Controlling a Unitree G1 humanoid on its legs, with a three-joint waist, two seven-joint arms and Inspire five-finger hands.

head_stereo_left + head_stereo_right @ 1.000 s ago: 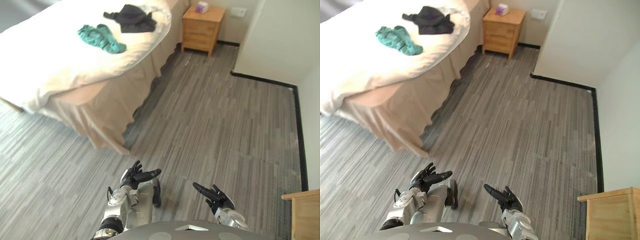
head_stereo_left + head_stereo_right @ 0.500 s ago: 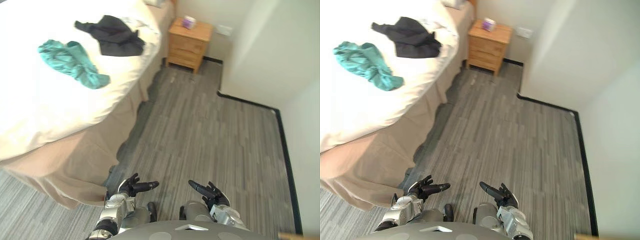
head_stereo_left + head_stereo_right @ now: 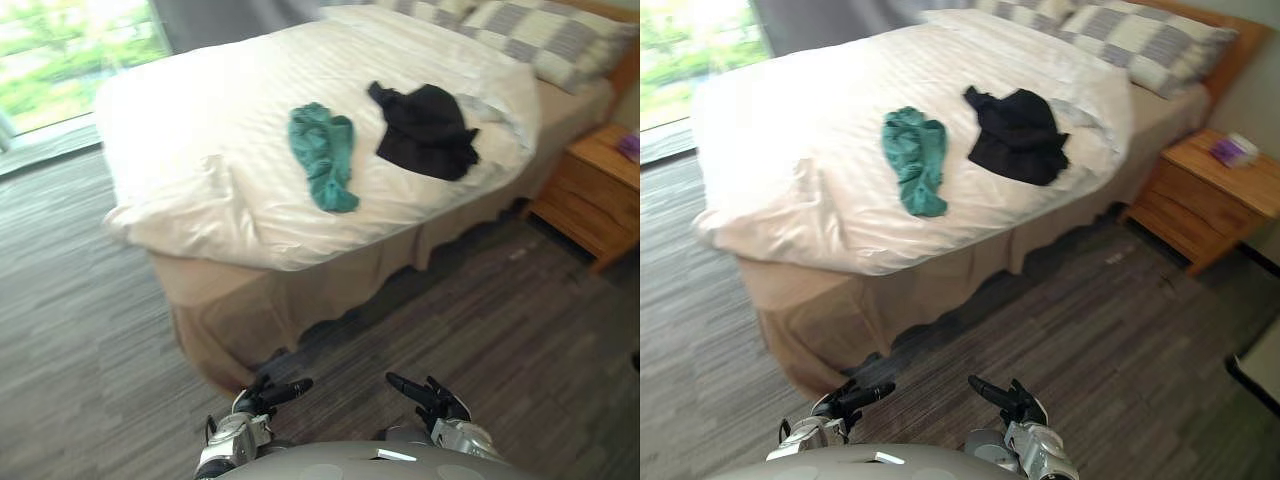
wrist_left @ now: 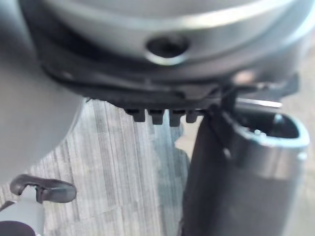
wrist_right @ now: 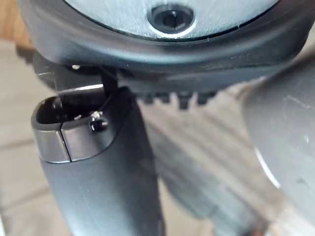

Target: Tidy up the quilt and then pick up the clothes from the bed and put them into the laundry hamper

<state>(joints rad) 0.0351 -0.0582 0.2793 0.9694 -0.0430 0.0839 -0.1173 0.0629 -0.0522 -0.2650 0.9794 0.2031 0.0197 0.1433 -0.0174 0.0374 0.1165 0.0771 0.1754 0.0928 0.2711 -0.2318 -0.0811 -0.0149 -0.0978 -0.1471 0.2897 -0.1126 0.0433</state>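
1. On the bed [image 3: 215, 300], toward its near edge: green garment [image 3: 323, 155] and black garment [image 3: 425, 128] lie apart on the white quilt [image 3: 200, 150].
2. Left hand [image 3: 265, 393] and right hand [image 3: 432, 397]: low over the floor [image 3: 520, 330], fingers straight, empty.
3. Step, as judged: approach; quilt not yet tidied. Next: close in, take the quilt's edge.
4. Room: grey plank floor, nightstand [image 3: 590, 195] at the bed's head corner.

White quilt [image 3: 200, 130], teal garment [image 3: 322, 160], black garment [image 3: 425, 130], checked pillows [image 3: 540, 35].
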